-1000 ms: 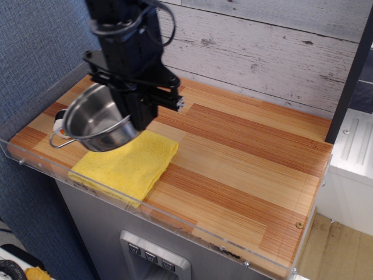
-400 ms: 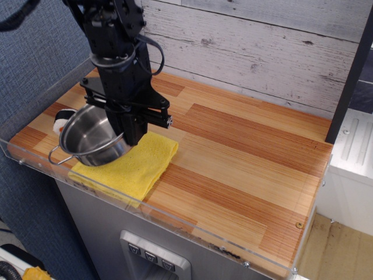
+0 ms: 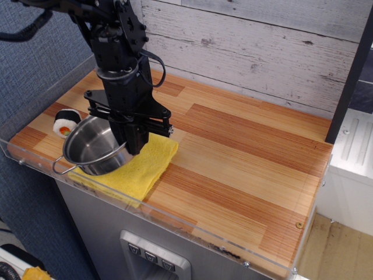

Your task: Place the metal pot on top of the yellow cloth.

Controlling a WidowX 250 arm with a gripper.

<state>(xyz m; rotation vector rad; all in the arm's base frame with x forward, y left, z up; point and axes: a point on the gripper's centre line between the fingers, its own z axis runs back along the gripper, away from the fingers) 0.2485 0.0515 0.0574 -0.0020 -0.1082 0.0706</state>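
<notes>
The black hand (image 3: 133, 140) is clamped on the right rim of the metal pot (image 3: 93, 153), and the pot hangs low over the left part of the yellow cloth (image 3: 135, 168), down at the near-left end of the table (image 3: 245, 169). Whether the pot's base is actually touching the fabric, I can't tell from this angle. The open mouth faces up and a touch to the left, so the pot looks slightly tilted. One wire loop handle (image 3: 60, 168) sticks out toward the near-left edge.

Just beyond the pot on the far left sits the little sushi roll toy (image 3: 65, 122), close to the pot's rim but apart from it.

By my reading this is the set-down step, nearly finished. The pot covers the cloth's left portion and seems to overhang it toward the left, while plenty of yellow shows on the right. A small nudge to the right would centre it better before release. Level the pot so the base meets the cloth flat, lower gently so the soft fabric doesn't bunch, and only then part the hand. Watch that clear lip along the near edge: the loop handle is close to it. Lift straight up afterward so the rim isn't dragged.
</notes>
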